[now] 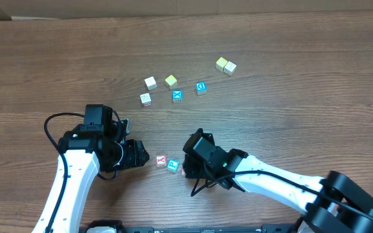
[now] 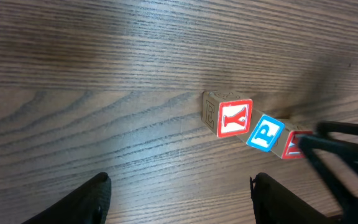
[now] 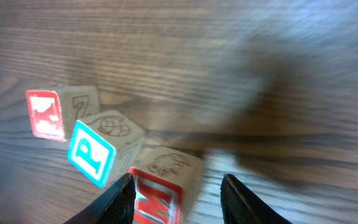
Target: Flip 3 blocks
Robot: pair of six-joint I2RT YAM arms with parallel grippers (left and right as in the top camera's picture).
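Observation:
Three letter blocks lie in a short row on the wooden table: the red Y block (image 1: 160, 160) (image 2: 235, 118) (image 3: 45, 115), the blue P block (image 1: 173, 165) (image 2: 265, 132) (image 3: 95, 152) and the red M block (image 2: 294, 144) (image 3: 163, 193). My right gripper (image 1: 186, 169) (image 3: 178, 194) is open around the M block. Its left finger is against the block and its right finger stands apart from it. My left gripper (image 1: 141, 155) (image 2: 179, 190) is open and empty, just left of the Y block.
Farther back on the table lie other cubes: two white ones (image 1: 150, 82) (image 1: 146, 99), a yellow one (image 1: 171, 81), a blue X cube (image 1: 177, 96), a blue D cube (image 1: 201, 87), and a yellow and white pair (image 1: 225, 65).

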